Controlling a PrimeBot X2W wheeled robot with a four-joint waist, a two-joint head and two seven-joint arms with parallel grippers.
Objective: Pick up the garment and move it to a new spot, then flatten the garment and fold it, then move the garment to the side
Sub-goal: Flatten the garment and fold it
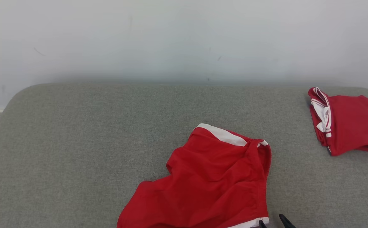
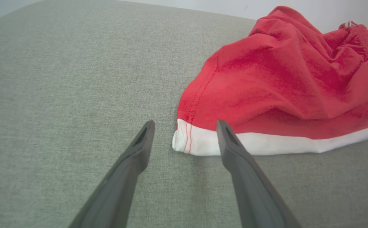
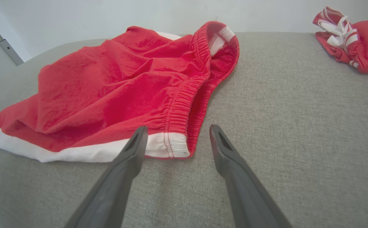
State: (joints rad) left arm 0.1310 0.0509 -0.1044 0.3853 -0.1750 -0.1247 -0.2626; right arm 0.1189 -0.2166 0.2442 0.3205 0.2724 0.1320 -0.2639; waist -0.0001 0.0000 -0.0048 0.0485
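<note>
Grey pad: lies bare across the left half, with room for a new spot; may drag at sliding cloth and bunch it.
Left claw: stands apart and holds nothing, with tips low around the left end of the white hem; cannot tell whether touching. May pinch only the top layer, or dig into the pad and miss the cloth.
Shorts: lie rumpled at the near middle of the pad, one leg reaching left and near; could rise lopsided and twist on an uneven catch at the two corners.
Waistband: runs along the right side and gapes open at the far end; might snag a finger inside instead of giving a grip on both layers.
Right claw: stands apart and empty, with tips at the near right corner, at the meeting of hem and waistband; may lose the thick gathered elastic from a shallow bite.
Folded red garment: sits at the far right, well apart from the shorts; risks a knock or burial on a move too far right.
</note>
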